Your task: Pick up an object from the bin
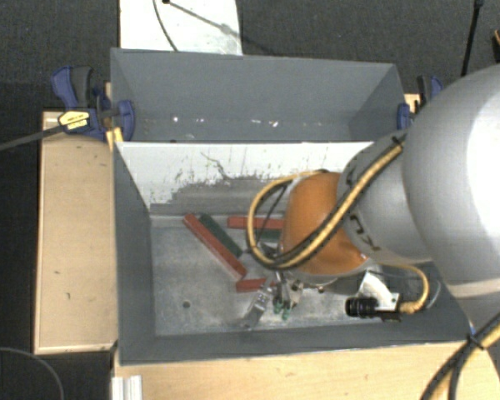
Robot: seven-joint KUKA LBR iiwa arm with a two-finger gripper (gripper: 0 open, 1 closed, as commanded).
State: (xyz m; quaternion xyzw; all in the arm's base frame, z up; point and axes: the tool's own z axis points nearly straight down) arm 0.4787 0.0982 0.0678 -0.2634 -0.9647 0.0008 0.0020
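Gripper [272,303] down low by the front wall of the bin [135,248], just beside the short red block [250,285], claw apart or together I can't tell, and a slightly-off close could shove that block toward the long red-and-green sticks [217,242].

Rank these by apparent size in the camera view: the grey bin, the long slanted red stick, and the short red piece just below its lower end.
1. grey bin
2. long slanted red stick
3. short red piece
Both sticks lie on the bin floor, so nearness hardly matters.
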